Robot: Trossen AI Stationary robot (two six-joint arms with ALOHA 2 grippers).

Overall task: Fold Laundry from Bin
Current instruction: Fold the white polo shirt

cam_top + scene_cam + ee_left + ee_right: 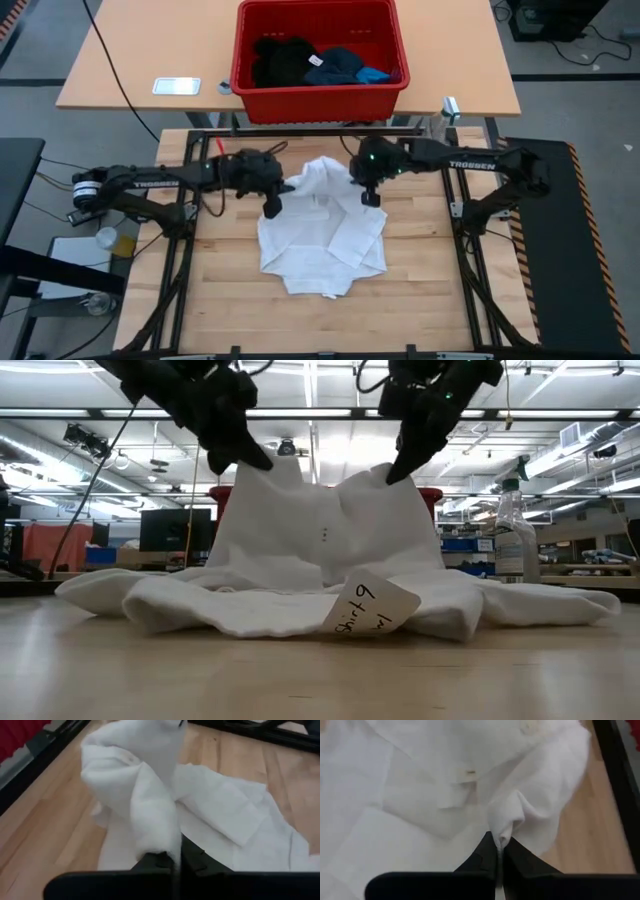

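Note:
A large white garment (322, 235) lies spread on the wooden table, a paper tag (370, 610) on its near edge. Its far part is raised in two peaks and its near part rests on the table. My left gripper (272, 207) is shut on the left peak, my right gripper (372, 197) on the right one. Behind them, on the far table, stands the red bin (320, 98). It holds a black garment (282, 60), a dark navy one (335, 65) and a small bright blue one (375, 74). My left gripper pinches a bunched fold of the white garment's far left part (167, 847) between its two fingers, slanting down from the table's left. The cloth rises from the table to the fingers (250, 458) like a tent. How many layers are caught, I cannot tell. My right gripper pinches a gathered fold of the garment's far right part (502, 832) between its two fingers, slanting down from the table's right. That part is lifted to the fingertips (392, 472), and the cloth below it trails onto the table.
A clear spray bottle (515, 540) stands at the table's far right corner. A flat white device (176, 86) lies on the far table left of the bin. Black frame rails (180, 250) run along the table's left and right sides. Bare wood shows near the front edge.

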